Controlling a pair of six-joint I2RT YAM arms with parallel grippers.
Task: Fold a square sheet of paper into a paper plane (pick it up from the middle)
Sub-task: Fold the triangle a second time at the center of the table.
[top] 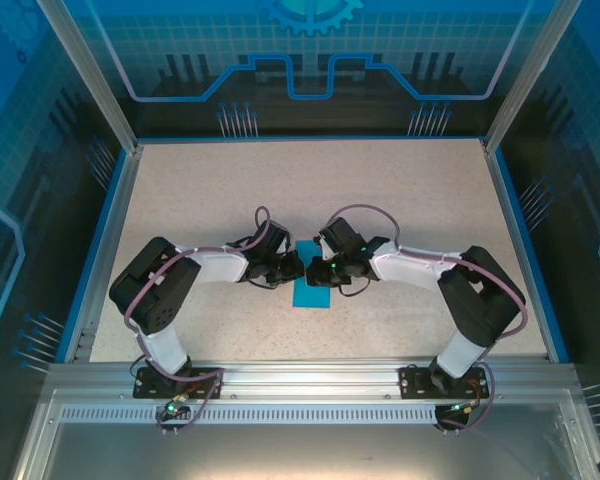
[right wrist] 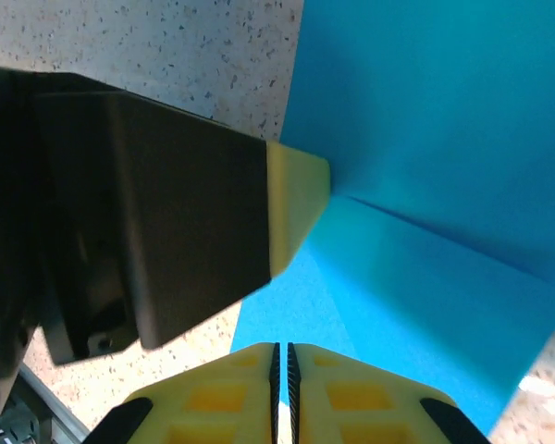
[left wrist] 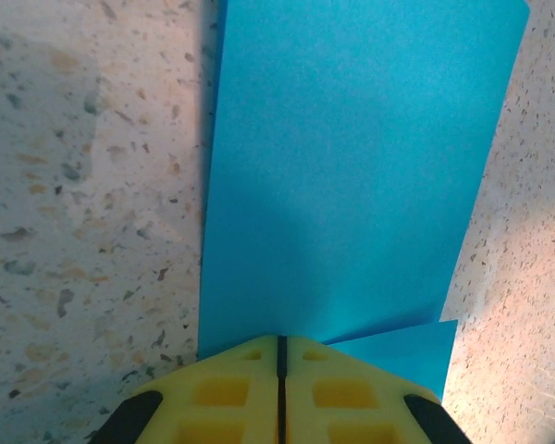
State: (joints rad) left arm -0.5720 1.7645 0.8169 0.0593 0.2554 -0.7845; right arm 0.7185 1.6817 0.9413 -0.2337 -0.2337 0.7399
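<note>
My left gripper (left wrist: pixel 280 340) is clenched on the near edge of the paper (left wrist: pixel 351 157), whose folded upper layer lifts off a lower corner. My right gripper (right wrist: pixel 280 348) pinches the same paper from the opposite side. The paper sits mid-table (top: pixel 400 200), between both wrists.

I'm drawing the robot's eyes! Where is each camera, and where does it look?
Top external: above and behind, looking down at the table, left gripper, right gripper and blue paper.
Left wrist: past its shut fingers onto the paper.
Right wrist: past its own fingers toward the left gripper's tip.
Shared: all three see the paper.
</note>
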